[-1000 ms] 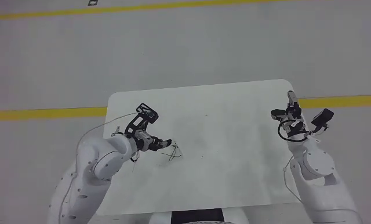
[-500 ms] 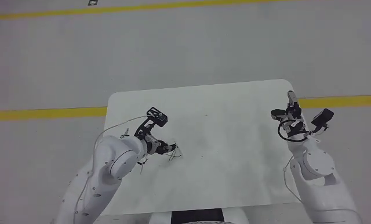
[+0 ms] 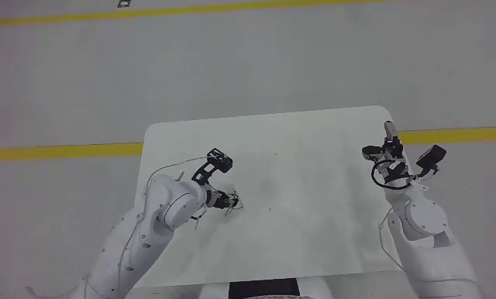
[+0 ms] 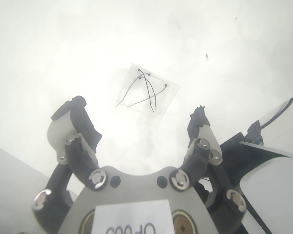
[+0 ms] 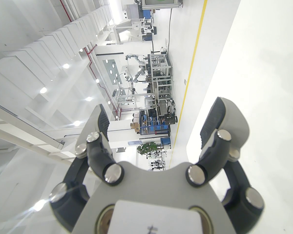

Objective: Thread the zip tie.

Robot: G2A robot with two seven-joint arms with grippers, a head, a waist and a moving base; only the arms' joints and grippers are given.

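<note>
Several thin black zip ties [image 4: 146, 90] lie crossed on a small clear square tray [image 4: 169, 91] on the white table [image 3: 310, 167]. My left gripper [image 4: 138, 109] hovers just short of the tray, open, with nothing between its fingers. In the top view the zip ties [image 3: 235, 205] sit at the tip of the left gripper [image 3: 223, 199], at the table's left middle. My right gripper [image 3: 390, 136] is held up at the table's right edge, far from the ties. In its own wrist view the right gripper [image 5: 161, 113] stands open and holds nothing.
The table's far edge [image 3: 271, 117] and right edge [image 3: 399, 221] border a grey floor with yellow lines [image 3: 70, 152]. A small dark speck [image 4: 206, 56] lies on the tabletop beyond the tray.
The left arm has swung its elbow and wrist to the right, closer over the zip ties, while its gripper tip stayed by the tray. The right arm has kept still.
</note>
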